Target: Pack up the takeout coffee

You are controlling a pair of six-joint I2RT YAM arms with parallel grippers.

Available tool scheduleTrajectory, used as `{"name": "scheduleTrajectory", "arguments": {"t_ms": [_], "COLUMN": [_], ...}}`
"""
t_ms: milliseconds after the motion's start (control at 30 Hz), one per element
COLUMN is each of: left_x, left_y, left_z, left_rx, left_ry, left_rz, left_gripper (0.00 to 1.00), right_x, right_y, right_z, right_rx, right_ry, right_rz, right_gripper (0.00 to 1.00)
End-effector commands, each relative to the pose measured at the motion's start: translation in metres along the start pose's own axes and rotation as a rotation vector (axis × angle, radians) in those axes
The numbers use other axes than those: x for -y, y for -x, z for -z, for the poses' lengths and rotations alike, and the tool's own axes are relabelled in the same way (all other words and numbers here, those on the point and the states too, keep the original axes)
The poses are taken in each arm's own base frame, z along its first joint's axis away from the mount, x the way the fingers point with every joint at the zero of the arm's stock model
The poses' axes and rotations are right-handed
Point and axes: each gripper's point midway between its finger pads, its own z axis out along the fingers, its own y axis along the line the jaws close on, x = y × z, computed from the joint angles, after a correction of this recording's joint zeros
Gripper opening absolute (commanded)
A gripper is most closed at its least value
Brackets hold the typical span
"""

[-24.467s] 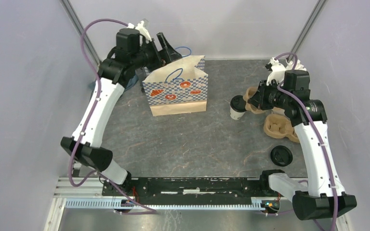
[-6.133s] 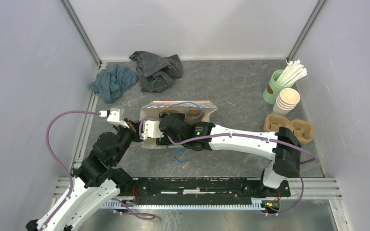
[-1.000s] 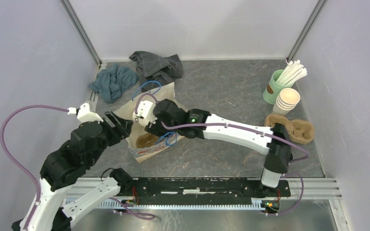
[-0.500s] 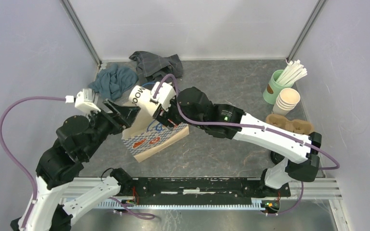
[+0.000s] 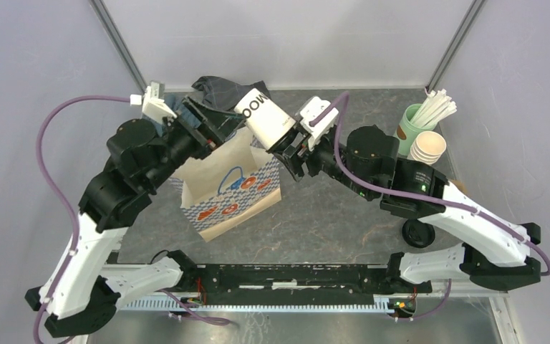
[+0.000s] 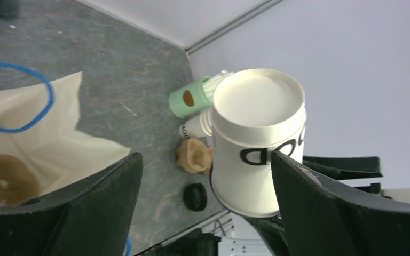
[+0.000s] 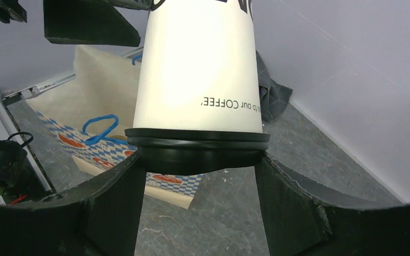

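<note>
The takeout coffee (image 5: pixel 263 119), a cream-white cup with black lettering and a black lid, hangs tilted in the air above the paper bag (image 5: pixel 233 188). My right gripper (image 5: pixel 295 148) is shut on its lid end; in the right wrist view the cup (image 7: pixel 200 69) rises from between both fingers (image 7: pixel 112 202). My left gripper (image 5: pixel 213 123) is open beside the cup's base, over the bag's mouth. Its wrist view shows the cup's base (image 6: pixel 257 101) close to its right finger (image 6: pixel 347 213), and the open bag (image 6: pixel 48 144) at left.
A loose black lid (image 5: pixel 418 233) lies at the near right. A mint-green cup of straws (image 5: pixel 415 122) and a stack of lidless cups (image 5: pixel 427 149) stand at the back right. Cloths (image 5: pixel 218 87) lie at the back. A brown cardboard carrier (image 6: pixel 2 178) sits inside the bag.
The right gripper has carried the coffee up and to the right, away from the bag's mouth. My left arm has risen toward the back and its jaws have spread wider.
</note>
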Motion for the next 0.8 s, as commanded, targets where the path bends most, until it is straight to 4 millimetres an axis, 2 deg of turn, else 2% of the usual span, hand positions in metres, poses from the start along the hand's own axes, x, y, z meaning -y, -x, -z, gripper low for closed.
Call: {"name": "scheduleTrajectory", "arguments": {"t_ms": [0, 100, 300, 400, 533, 700, 767], "left_x": [0.041, 0.046, 0.038, 0.030, 0.022, 0.021, 0.022], "left_y": [0.003, 0.000, -0.009, -0.010, -0.006, -0.004, -0.001], "left_z": [-0.016, -0.021, -0.028, -0.030, -0.028, -0.028, -0.027], "left_rx": [-0.012, -0.017, -0.032, -0.031, -0.002, 0.010, 0.018], "left_ry": [-0.144, -0.181, -0.172, -0.125, -0.086, -0.073, -0.075], "left_rz": [0.142, 0.161, 0.219, 0.229, 0.268, 0.337, 0.366], "left_gripper": [0.96, 0.99, 0.98, 0.92, 0.72, 0.59, 0.57], "right_x": [-0.004, -0.008, -0.018, -0.020, -0.023, -0.028, -0.029], "right_y": [-0.014, -0.014, -0.016, -0.014, -0.011, -0.002, 0.002], "right_z": [-0.005, -0.007, -0.011, -0.011, -0.013, -0.014, -0.013], "right_rx": [-0.036, -0.037, -0.026, -0.017, -0.012, 0.015, 0.028], "right_ry": [-0.002, 0.015, 0.060, 0.069, 0.085, 0.115, 0.116], "right_rz": [-0.025, -0.031, -0.047, -0.050, -0.055, -0.071, -0.107], "right_gripper": [0.65, 0.65, 0.65, 0.65, 0.66, 0.71, 0.75]}}
